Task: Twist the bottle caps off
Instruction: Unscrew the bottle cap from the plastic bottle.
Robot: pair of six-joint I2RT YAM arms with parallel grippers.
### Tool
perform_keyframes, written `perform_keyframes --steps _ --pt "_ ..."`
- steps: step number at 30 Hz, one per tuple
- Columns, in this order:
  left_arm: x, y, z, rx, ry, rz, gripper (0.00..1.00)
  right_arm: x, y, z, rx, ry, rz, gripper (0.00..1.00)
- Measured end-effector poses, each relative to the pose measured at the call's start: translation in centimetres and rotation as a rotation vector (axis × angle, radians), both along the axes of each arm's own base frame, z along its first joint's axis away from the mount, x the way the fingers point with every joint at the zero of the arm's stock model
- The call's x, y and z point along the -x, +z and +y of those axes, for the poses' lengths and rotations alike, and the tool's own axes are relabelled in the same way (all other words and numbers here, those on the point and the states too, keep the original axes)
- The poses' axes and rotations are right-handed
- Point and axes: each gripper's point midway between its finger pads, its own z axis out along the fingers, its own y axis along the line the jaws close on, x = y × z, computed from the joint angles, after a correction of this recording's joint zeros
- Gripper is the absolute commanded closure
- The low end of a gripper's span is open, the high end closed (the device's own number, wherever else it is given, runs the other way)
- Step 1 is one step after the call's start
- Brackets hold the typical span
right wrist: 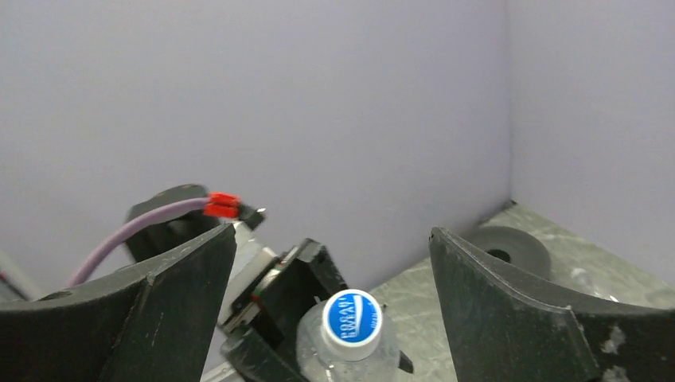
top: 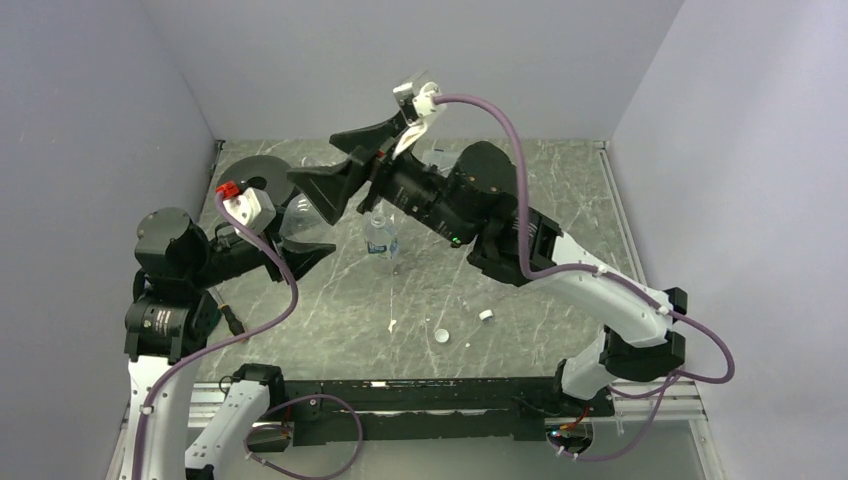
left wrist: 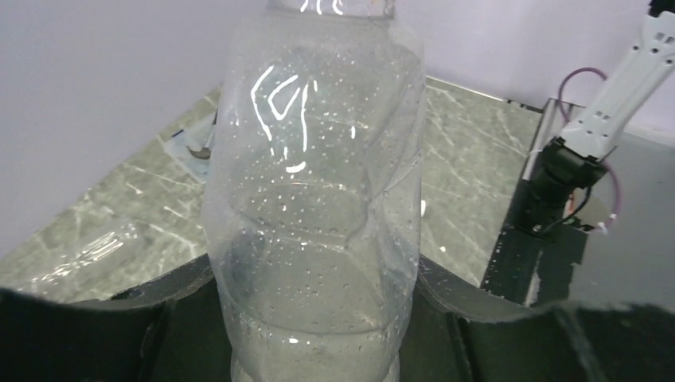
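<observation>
My left gripper (top: 305,238) is shut on a clear bottle (top: 298,222), which is wet inside and fills the left wrist view (left wrist: 314,199). Its black fingers (left wrist: 477,298) press on both sides of the bottle. The bottle's cap (right wrist: 351,317), white with a blue top, is on the neck and points at my right gripper (right wrist: 333,239). That gripper (top: 318,160) is open, its jaws wide apart either side of the cap without touching it. A short bottle with a blue-and-white label (top: 381,238) stands mid-table. Two loose white caps (top: 441,336) (top: 486,315) lie on the table.
Another clear bottle (left wrist: 87,255) lies on the marble table by the back wall. A black round disc (top: 250,175) sits at the back left and also shows in the right wrist view (right wrist: 509,248). Grey walls close in the left, back and right sides.
</observation>
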Motion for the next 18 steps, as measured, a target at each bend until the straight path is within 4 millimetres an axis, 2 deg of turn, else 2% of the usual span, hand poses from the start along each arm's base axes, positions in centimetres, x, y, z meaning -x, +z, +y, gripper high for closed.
perform_keyframes --steps 4,9,14,16,18 --pt "-0.9 0.0 0.7 -0.024 0.065 -0.042 1.00 -1.9 -1.9 1.0 0.068 -0.094 0.051 0.20" --pt "-1.6 -0.3 1.2 -0.033 0.109 -0.044 1.00 -3.2 -5.1 2.3 0.158 -0.146 0.095 0.37" --pt "-1.9 -0.2 1.4 -0.033 0.124 -0.052 1.00 -3.2 -5.4 2.5 0.162 -0.142 0.105 0.50" --pt "-1.9 -0.1 1.4 -0.032 0.126 -0.054 1.00 -3.1 -5.2 2.5 0.153 -0.139 0.107 0.48" --pt "-1.9 -0.1 1.4 -0.032 0.126 -0.054 1.00 -3.0 -5.2 2.5 0.151 -0.134 0.109 0.40"
